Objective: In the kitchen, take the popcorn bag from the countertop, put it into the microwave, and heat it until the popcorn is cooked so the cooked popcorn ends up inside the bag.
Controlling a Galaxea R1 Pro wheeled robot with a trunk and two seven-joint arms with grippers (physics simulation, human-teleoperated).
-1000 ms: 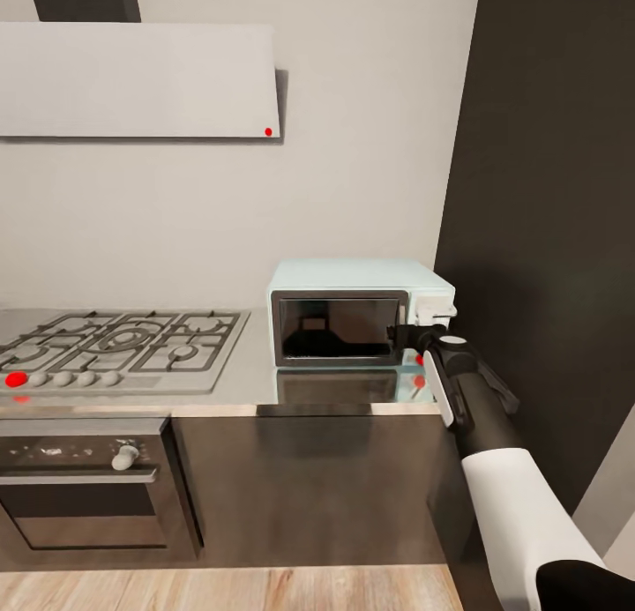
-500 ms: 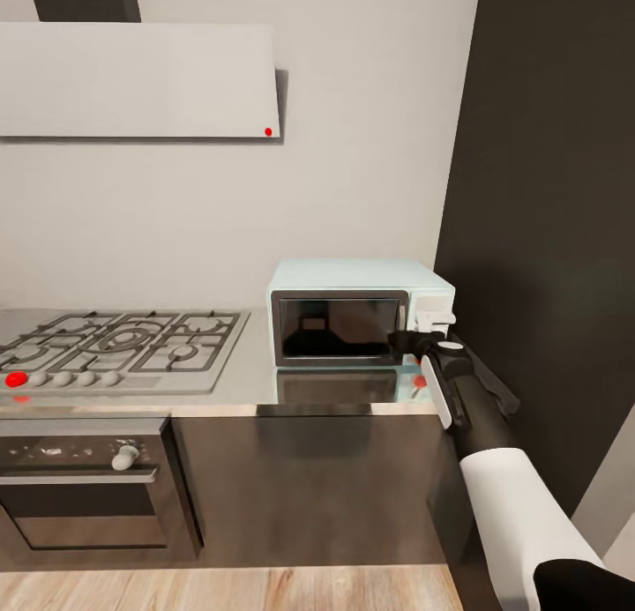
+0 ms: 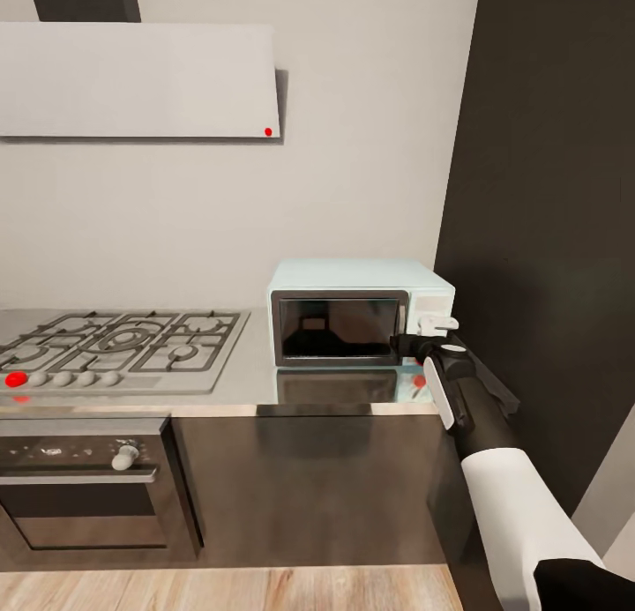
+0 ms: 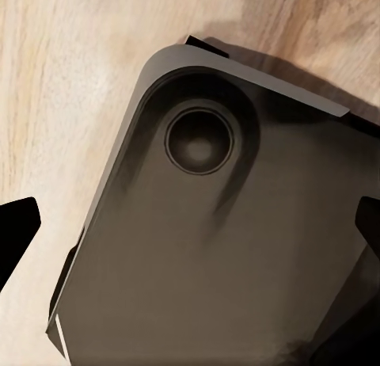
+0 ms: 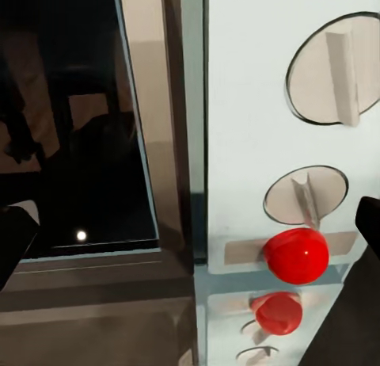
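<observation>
Mint-blue and pretty small, the microwave [image 3: 357, 311] sat on the shiny steel countertop [image 3: 238, 377] with its dark glass door [image 3: 338, 327] shut, right of the gas hob [image 3: 119, 346]. The popcorn bag wasn't anywhere I could spot, and the door glass was too dark and reflective to make out what was behind it. The right gripper [image 3: 422, 345] was up against the microwave's control panel, covering most of it from the head camera. In the right wrist view the red button [image 5: 295, 255] sat just under two white knobs [image 5: 307, 196], with the fingers [image 5: 16, 233] spread wide at the frame edges, holding nothing. The left gripper [image 4: 190, 223] also had its fingers wide apart, pointed at a dark robot part [image 4: 214, 247] over the wood floor [image 4: 55, 81].
</observation>
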